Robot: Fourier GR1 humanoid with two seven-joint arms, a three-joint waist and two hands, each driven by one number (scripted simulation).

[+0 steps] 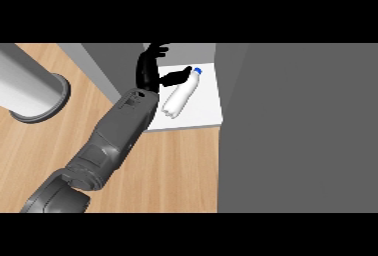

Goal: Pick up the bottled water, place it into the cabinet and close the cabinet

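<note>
Your left hand [153, 67] reaching far into the cabinet [295, 125], fingers spread and relaxed, thumb poking right toward the water bottle [181, 94], bottle lying on its side on the white shelf [203, 117], blue cap at the far end, just right of your hand, grey cylinder [33, 92] off at the left on the wooden counter [177, 170].

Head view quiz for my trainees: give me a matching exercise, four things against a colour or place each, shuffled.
Things:
1. bottle
2. bottle cap
3. robot hand
4. cylinder

Descriptions:
A. black, beside the bottle
B. blue
C. lying on the white shelf
D. grey, at the left on the wooden counter

Pairs: 1-C, 2-B, 3-A, 4-D
</note>
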